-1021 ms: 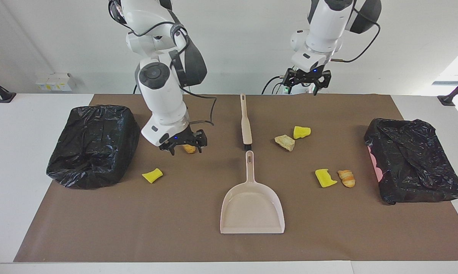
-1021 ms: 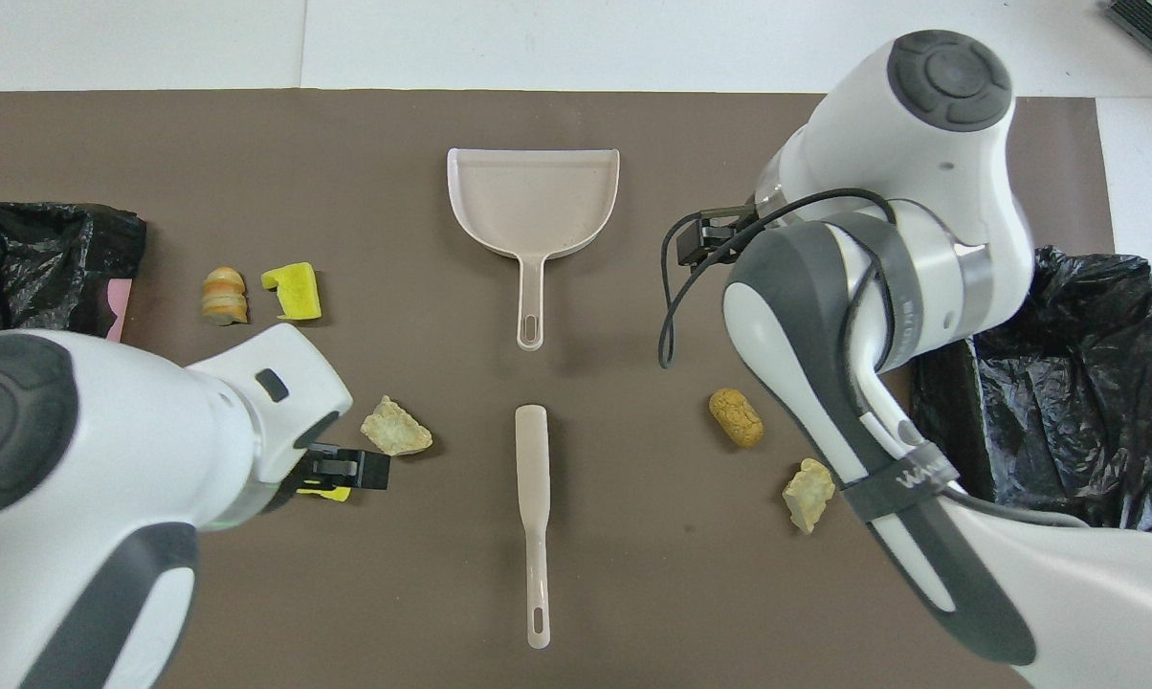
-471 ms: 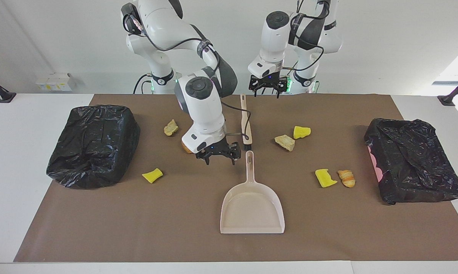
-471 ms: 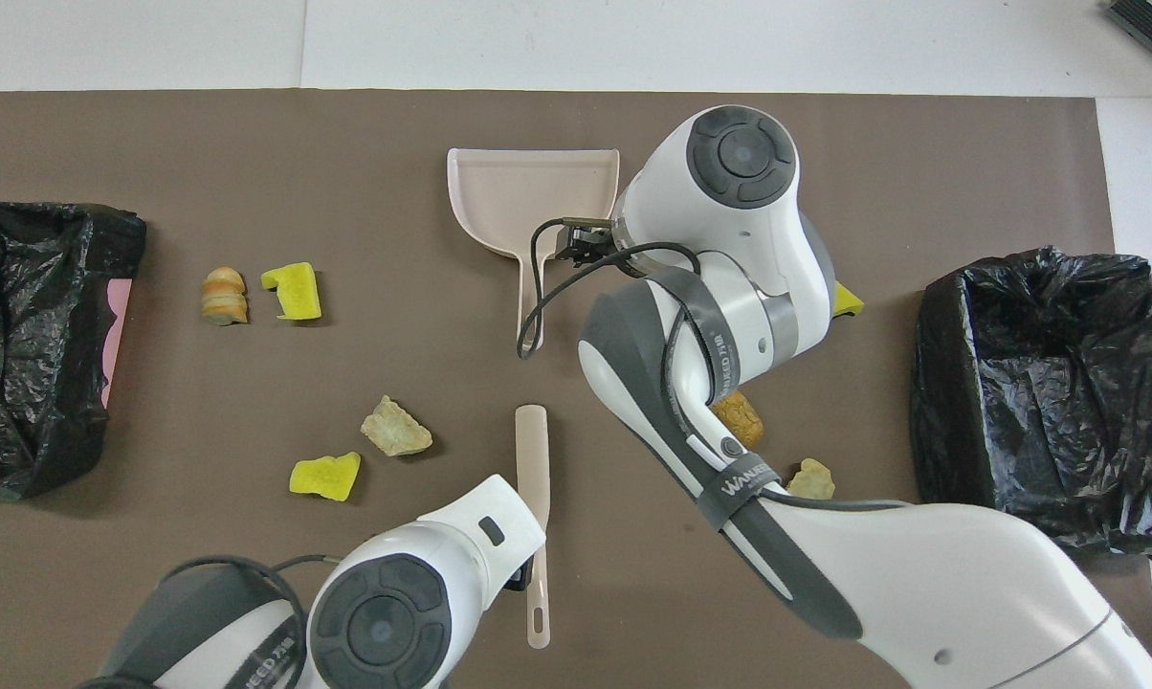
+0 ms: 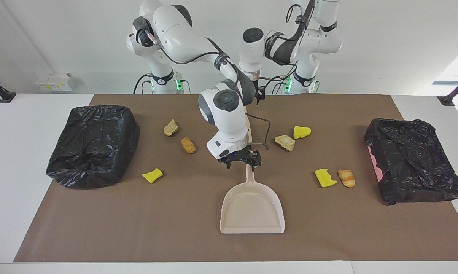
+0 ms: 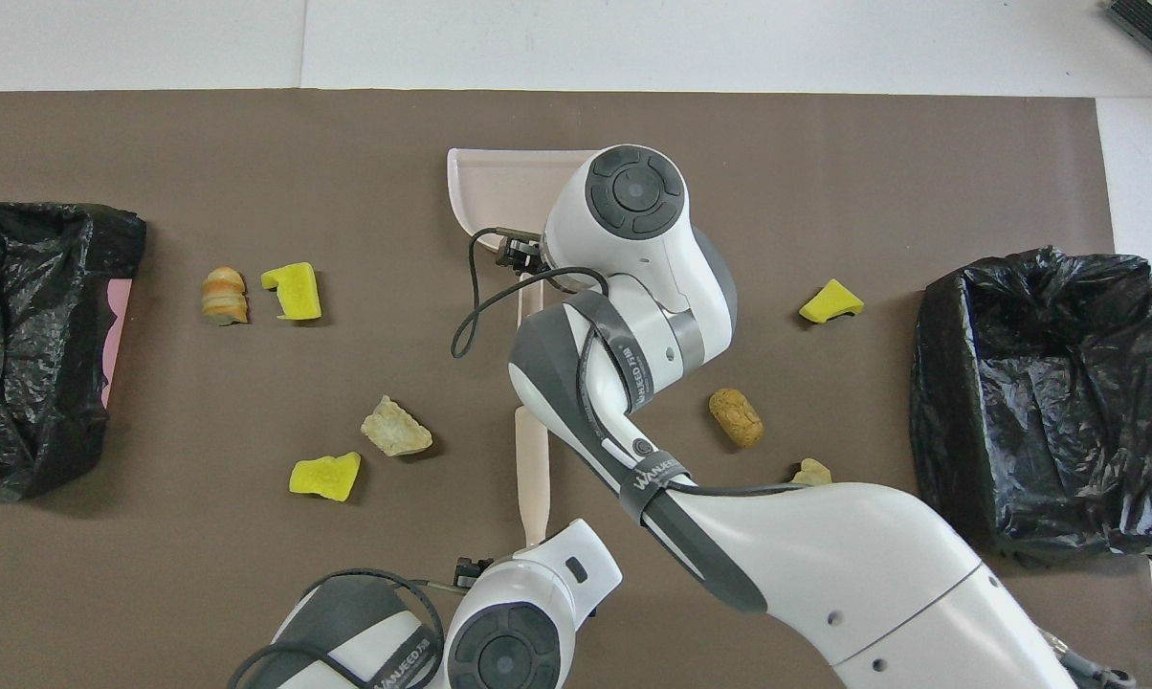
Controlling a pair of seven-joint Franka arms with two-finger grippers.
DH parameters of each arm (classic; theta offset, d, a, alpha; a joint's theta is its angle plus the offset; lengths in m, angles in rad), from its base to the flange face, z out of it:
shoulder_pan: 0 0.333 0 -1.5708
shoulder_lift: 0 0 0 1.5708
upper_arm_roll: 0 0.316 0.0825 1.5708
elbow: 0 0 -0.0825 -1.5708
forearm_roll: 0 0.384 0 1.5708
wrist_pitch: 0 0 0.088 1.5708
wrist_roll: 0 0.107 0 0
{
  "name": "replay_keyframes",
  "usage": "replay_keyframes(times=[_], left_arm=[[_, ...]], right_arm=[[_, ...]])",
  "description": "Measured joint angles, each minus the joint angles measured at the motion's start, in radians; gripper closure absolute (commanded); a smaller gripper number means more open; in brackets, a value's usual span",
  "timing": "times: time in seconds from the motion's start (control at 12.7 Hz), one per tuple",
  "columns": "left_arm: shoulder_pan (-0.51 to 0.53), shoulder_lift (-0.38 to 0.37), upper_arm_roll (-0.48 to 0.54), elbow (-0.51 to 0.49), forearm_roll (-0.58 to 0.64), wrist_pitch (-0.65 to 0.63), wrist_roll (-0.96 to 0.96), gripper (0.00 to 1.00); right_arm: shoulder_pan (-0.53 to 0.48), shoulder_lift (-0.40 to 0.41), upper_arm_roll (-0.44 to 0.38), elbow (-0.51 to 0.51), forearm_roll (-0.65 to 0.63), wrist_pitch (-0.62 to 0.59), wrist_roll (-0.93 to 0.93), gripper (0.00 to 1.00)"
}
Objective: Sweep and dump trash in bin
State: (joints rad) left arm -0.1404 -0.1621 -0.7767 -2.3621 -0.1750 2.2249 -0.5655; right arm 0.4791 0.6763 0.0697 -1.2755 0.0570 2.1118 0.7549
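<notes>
Both arms have swung inward from the ends of the counter [image 5: 42, 228] toward its middle, where the two tools lie in line. Two bins lined with black bags stand at the ends of the brown mat: one bin [image 5: 94, 144] at the right arm's end, the other bin [image 5: 413, 163] at the left arm's end. Between them lies the beige dustpan [image 5: 252, 207], its handle pointing toward the robots, and nearer to the robots the beige brush [image 6: 535, 469], largely covered by the arms. The right gripper [image 5: 241, 160] hangs low over the dustpan handle with its jaws apart and nothing between them. The left gripper [image 5: 258, 95] hangs over the brush handle's end nearest the robots, jaws likewise apart and empty. The trash is unswept and scattered on the mat: a yellow sponge piece [image 5: 152, 175], a golden-brown piece [image 5: 188, 145] and a beige lump [image 5: 170, 127] toward the right arm's end; a second beige lump [image 5: 285, 142], two more yellow pieces [image 5: 302, 132] [image 5: 325, 177] and a bread-like piece [image 5: 346, 178] toward the left arm's end. The step in hand appears to be tool pickup. The next move probably calls for each gripper to descend squarely astride its handle and close before any sweeping begins.
</notes>
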Motion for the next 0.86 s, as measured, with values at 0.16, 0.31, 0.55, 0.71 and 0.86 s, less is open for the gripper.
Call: replay_keyframes(times=[0.16,0.31,0.55,0.71,0.86], left_arm=[[0.000,0.035,-0.003,-0.002,0.000,0.016,-0.002,0.05],[0.000,0.054,-0.003,-0.005,0.000,0.017,-0.002,0.15],[0.000,0.065,-0.003,-0.007,0.000,0.015,-0.002,0.34],[0.000,0.066,-0.004,-0.009,0.000,-0.001,-0.002,0.56],[0.000,0.066,-0.004,-0.009,0.000,-0.024,-0.003,0.82]], right_arm=[[0.004,0.025,0.000,0.001,0.000,0.027,0.003,0.09],[0.010,0.037,0.000,0.003,0.000,0.029,0.003,0.13],[0.014,0.037,0.000,0.006,0.000,0.029,0.003,0.32],[0.014,0.037,0.000,0.006,-0.002,0.029,0.003,0.55],[0.014,0.037,0.000,0.007,-0.015,0.029,-0.001,0.56]])
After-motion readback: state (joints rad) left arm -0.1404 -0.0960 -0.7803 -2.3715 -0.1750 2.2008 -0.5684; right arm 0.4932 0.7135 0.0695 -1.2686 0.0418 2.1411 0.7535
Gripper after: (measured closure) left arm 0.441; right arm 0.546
